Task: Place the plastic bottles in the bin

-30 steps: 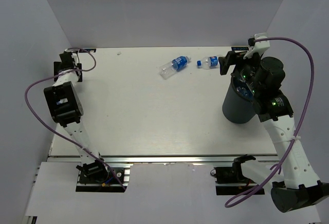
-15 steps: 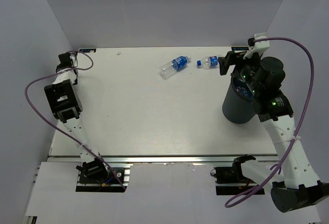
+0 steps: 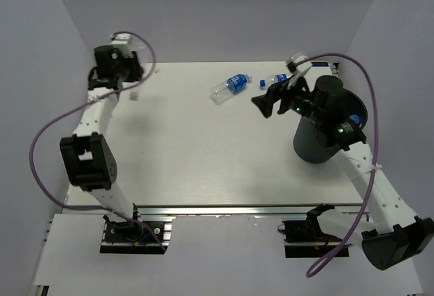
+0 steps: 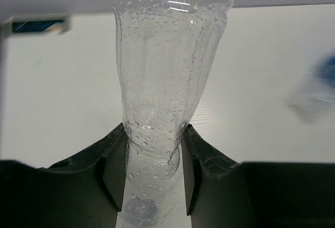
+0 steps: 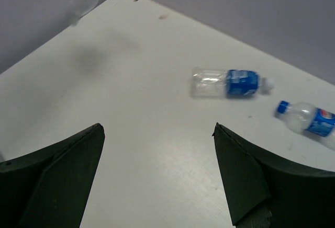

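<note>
The left gripper (image 4: 154,173) is clamped around a clear crinkly bottle (image 4: 167,92), well apart from the black bin (image 3: 310,143), across the table (image 3: 190,153). The right gripper (image 3: 266,104) hovers just left of the bin with its fingers spread and holding nothing. A blue-labelled bottle (image 3: 230,85) and a second bottle (image 3: 274,80) lie on the table near the bin's far side.
</note>
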`<action>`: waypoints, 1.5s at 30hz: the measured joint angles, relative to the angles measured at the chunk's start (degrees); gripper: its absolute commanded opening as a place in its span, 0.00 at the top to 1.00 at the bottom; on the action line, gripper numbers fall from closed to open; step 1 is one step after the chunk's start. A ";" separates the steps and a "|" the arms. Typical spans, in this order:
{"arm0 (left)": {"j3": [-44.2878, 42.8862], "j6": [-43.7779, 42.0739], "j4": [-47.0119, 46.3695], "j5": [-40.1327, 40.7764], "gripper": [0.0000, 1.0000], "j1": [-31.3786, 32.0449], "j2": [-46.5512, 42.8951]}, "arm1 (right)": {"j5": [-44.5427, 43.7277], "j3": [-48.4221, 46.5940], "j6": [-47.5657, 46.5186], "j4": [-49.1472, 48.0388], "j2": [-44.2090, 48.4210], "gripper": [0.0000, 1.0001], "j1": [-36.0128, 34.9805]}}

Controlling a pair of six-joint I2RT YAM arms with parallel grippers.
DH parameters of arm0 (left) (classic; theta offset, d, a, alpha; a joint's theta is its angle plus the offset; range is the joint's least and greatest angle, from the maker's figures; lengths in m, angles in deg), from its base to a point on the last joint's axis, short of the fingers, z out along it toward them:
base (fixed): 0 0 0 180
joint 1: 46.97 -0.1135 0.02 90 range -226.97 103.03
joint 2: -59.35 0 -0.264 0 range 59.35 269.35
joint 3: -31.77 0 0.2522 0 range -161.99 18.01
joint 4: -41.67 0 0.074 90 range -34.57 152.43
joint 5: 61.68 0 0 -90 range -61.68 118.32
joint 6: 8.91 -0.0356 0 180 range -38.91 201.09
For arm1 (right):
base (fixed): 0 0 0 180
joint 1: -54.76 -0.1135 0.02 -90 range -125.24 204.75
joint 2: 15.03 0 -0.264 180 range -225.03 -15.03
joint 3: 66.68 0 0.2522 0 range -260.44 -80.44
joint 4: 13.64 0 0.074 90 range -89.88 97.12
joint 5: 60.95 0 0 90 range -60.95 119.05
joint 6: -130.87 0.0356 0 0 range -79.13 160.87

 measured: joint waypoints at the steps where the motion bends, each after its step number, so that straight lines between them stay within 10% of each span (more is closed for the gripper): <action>1: 3.08 1.05 -3.19 -1.99 0.77 3.21 -3.72 | 0.72 0.61 -0.24 -0.07 -0.70 0.11 -1.57; 8: 29.35 12.72 -28.52 -22.73 0.83 27.10 -22.99 | 9.57 6.45 -1.20 -3.06 -5.01 0.11 -8.00; 26: 45.42 29.55 -49.88 -33.92 0.89 44.54 -25.07 | 13.07 16.00 4.13 -16.26 -4.63 0.11 -8.76; 28: 46.05 30.75 -51.78 -34.27 0.88 44.61 -25.07 | 13.16 16.72 5.22 -17.62 -3.98 0.23 -8.83; 29: 46.18 31.21 -52.35 -34.34 0.86 44.65 -25.11 | 13.42 17.11 5.81 -18.23 -3.69 0.42 -8.90; 33: 46.29 30.08 -52.57 -34.53 0.02 44.68 -26.05 | 13.86 17.79 9.14 -19.54 -2.29 0.76 -9.07; 45: 35.93 19.52 -27.52 -10.93 0.02 45.44 -33.33 | -25.11 5.46 4.92 -9.88 1.84 0.86 -6.71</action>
